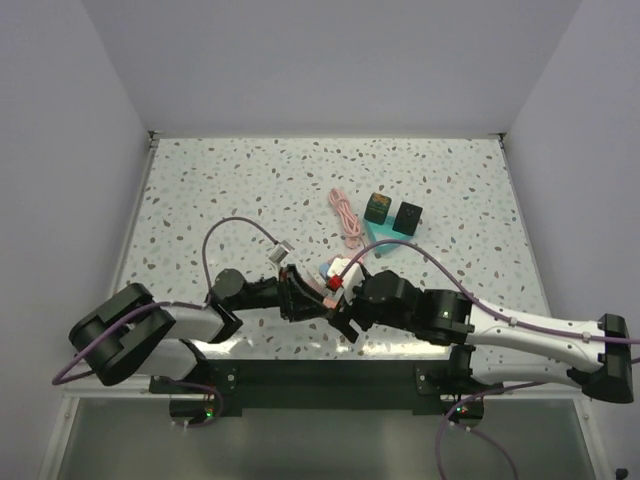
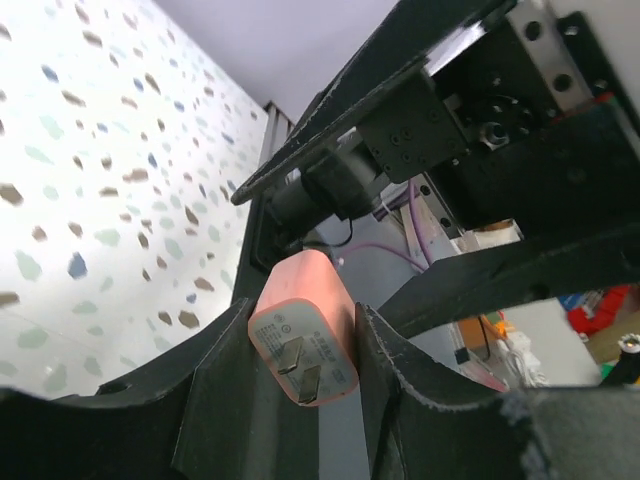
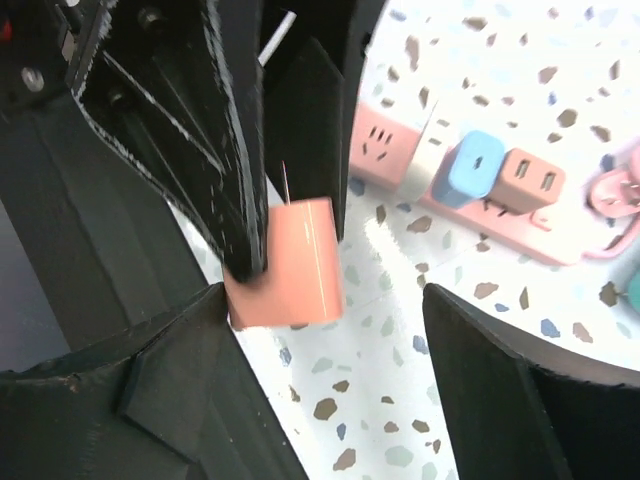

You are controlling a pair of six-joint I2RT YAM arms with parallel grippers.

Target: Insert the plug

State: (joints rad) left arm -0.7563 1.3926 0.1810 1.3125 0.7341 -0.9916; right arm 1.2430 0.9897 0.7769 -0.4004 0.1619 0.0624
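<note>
- Plug held: left claw [image 2: 305, 312] is pinched on the plug [image 2: 302, 345] by its two sides, held off the table [image 1: 250, 190], close to the near edge, approx mid-width.
- Prongs face back twd the left wrist, not twd the power strip [image 3: 375, 150].
- Right claw [image 3: 325, 300] is spread wide and grips nothing. The plug sits betw its fingers; contact can't be told.
- Strip lies flat just beyond the plug, away from the near edge. Prob. needs a handover to the right arm first.
</note>
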